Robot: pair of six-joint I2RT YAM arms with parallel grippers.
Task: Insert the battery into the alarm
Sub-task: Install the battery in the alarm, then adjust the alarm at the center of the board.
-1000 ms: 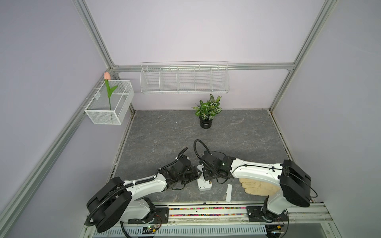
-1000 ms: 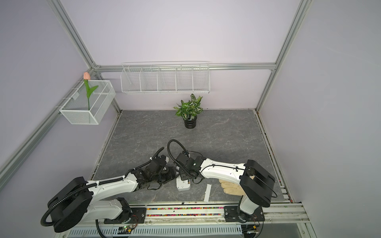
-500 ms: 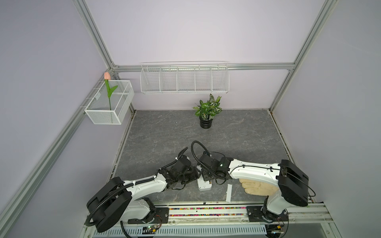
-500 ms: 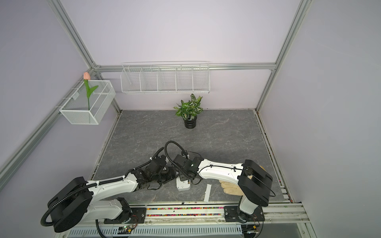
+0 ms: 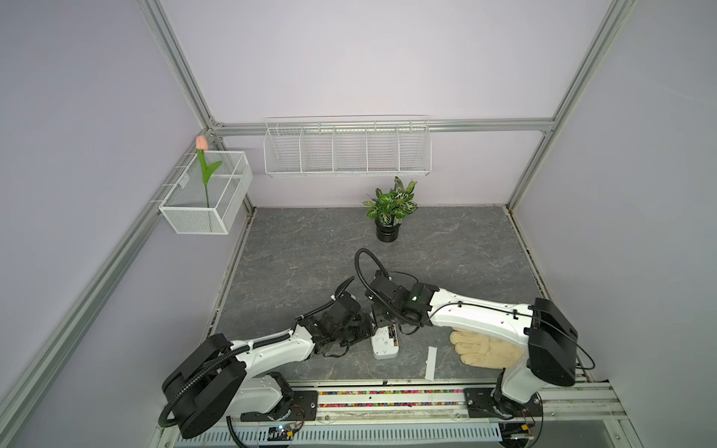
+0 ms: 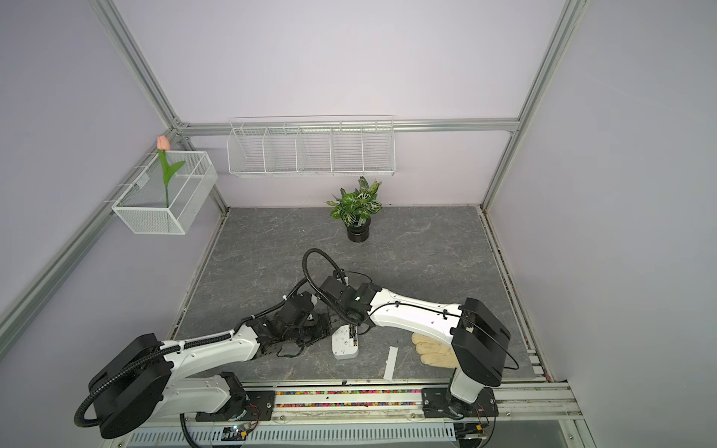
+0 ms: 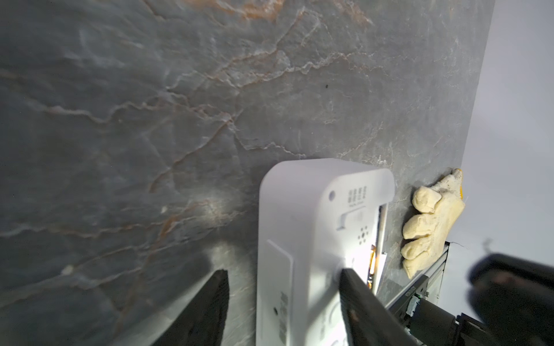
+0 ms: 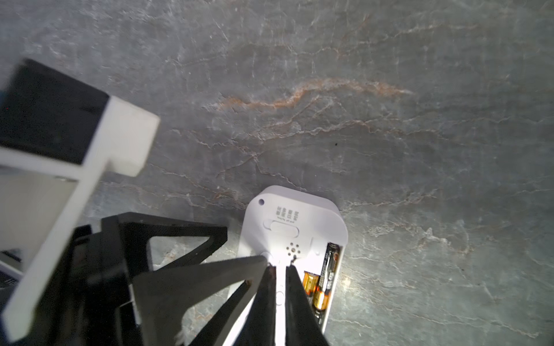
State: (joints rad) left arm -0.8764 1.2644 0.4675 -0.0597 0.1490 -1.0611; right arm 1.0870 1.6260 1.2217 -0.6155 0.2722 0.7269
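The white alarm (image 5: 385, 343) (image 6: 344, 344) lies back-up near the table's front. In the right wrist view its open compartment holds a black-and-gold battery (image 8: 329, 266) along the edge, with a second gold-ended cell (image 8: 310, 283) beside it. My right gripper (image 8: 280, 265) (image 5: 382, 320) points down at the alarm's back (image 8: 287, 227), next to the compartment. It is shut but for a thin slit and holds nothing. My left gripper (image 7: 283, 271) (image 5: 366, 329) straddles the alarm (image 7: 299, 215). One finger (image 7: 356, 299) rests on the back, and the other finger (image 7: 209, 308) stands off its side.
A thin white strip (image 5: 431, 362) and a cream glove (image 5: 485, 351) lie right of the alarm, under the right arm. A potted plant (image 5: 390, 217) stands at the back. Wire baskets (image 5: 347, 149) (image 5: 205, 198) hang on the walls. The rail (image 5: 388, 395) runs along the front edge.
My right wrist has shifted a little left and toward the back, and its jaws have parted by a hair. The alarm and the left arm have stayed put.
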